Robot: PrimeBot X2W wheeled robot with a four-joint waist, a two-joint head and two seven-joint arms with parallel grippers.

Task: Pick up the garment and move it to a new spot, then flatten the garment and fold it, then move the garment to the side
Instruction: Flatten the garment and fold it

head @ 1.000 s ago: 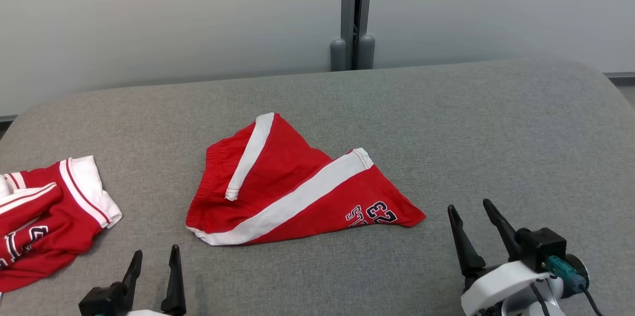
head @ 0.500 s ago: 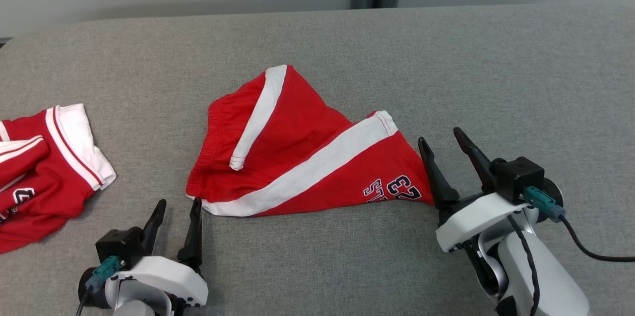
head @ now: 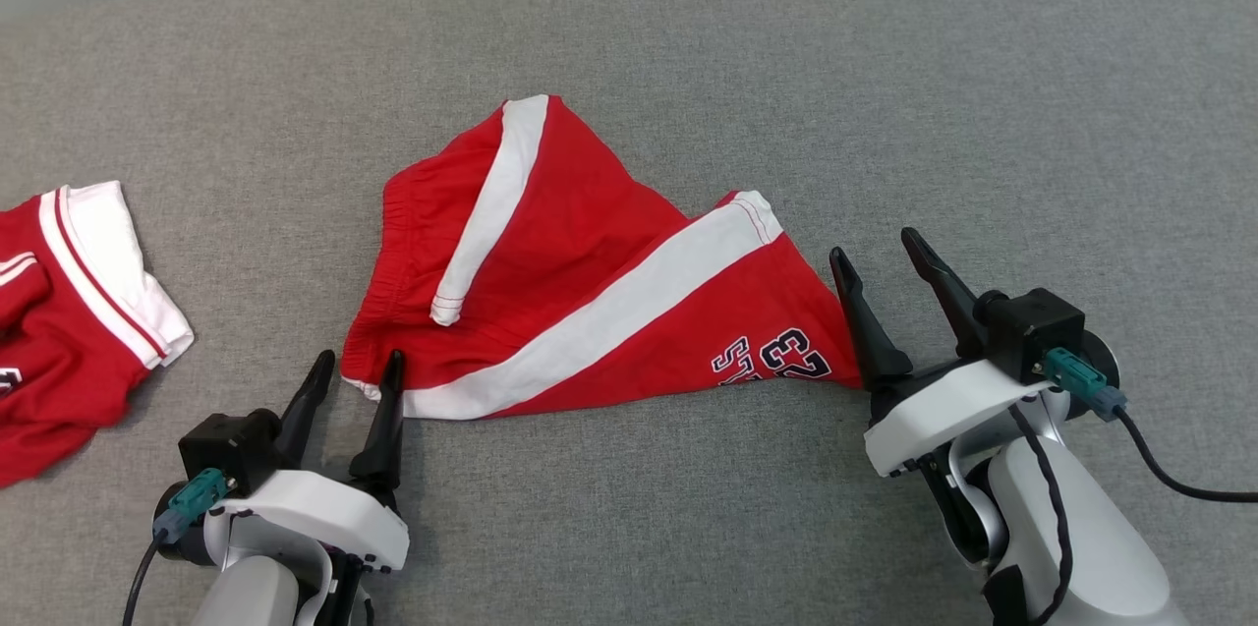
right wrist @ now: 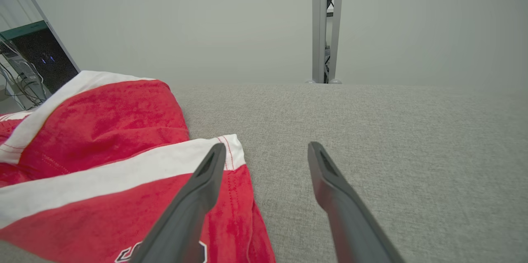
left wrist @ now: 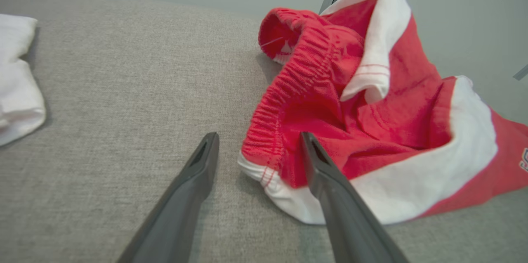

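Observation:
The garment point(head: 590, 282) is a pair of red shorts with white side stripes and dark lettering, lying crumpled in the middle of the grey surface point(head: 885, 95). My left gripper point(head: 359, 370) stands open at its near left corner; in the left wrist view point(left wrist: 258, 147) the right finger lies over the waistband corner point(left wrist: 268, 159). On the other side, my right gripper point(head: 875, 248) is open at the garment's right tip, and in the right wrist view point(right wrist: 266, 151) its left finger sits above the hem point(right wrist: 235, 172) of the shorts point(right wrist: 103, 164).
A second red and white garment point(head: 69, 312) lies at the left edge, its white part point(left wrist: 16, 81) seen in the left wrist view. Bare grey fabric stretches right of the shorts and behind them. A grey post point(right wrist: 326, 23) and pale wall stand beyond the far edge.
The head camera has tilted down. Both grippers have advanced to the shorts, left to the near left corner, right to the right tip. Both stay open.

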